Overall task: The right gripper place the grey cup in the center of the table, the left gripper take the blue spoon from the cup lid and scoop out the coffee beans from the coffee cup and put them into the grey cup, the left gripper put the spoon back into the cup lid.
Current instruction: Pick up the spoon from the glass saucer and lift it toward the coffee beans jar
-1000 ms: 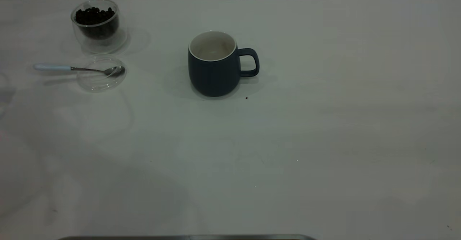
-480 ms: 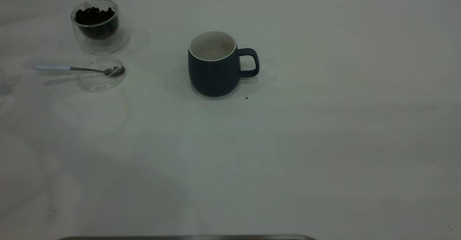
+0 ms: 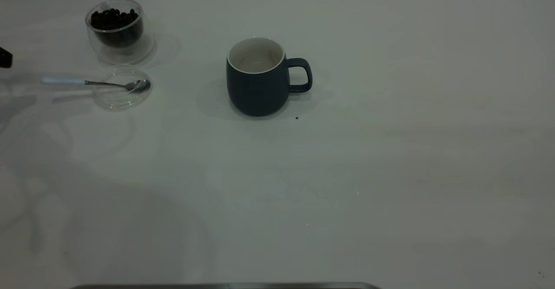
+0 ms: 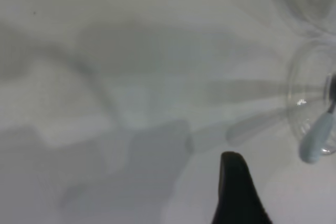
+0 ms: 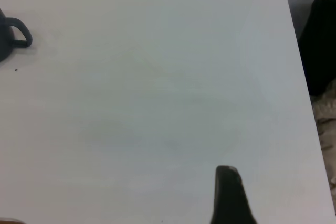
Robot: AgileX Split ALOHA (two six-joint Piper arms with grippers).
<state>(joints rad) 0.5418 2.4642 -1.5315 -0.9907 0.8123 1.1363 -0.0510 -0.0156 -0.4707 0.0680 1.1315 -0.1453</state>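
1. Beneath everything in view lies the table, a plain off-white top; every item below is placed relative to the grey cup.
2. Near the table's middle stands the grey cup, upright, its white interior showing no contents, its loop handle turned away from the glassware side. A small dark speck lies on the table just beside its base, below the handle.
3. Well apart from the grey cup, on the side opposite its handle and farther back, stands the coffee cup, upright, clear glass.
4. Inside that glass sit the coffee beans, a dark heap reaching near the rim.
5. Closer to the front than the coffee cup, and likewise well apart from the grey cup, the cup lid lies flat on the table.
6. Across the lid rests the blue spoon: its bowl is on the lid, its pale handle pointing away from the grey cup.
7. Farthest from the grey cup, beyond the spoon handle's end, the left gripper shows only as a dark tip at the frame edge. One finger appears in the left wrist view, apart from the spoon handle; how far it is open cannot be told, and nothing is seen in its hold.
8. One finger of the right gripper shows over bare table, well apart from the grey cup on the handle side; its opening cannot be told either.
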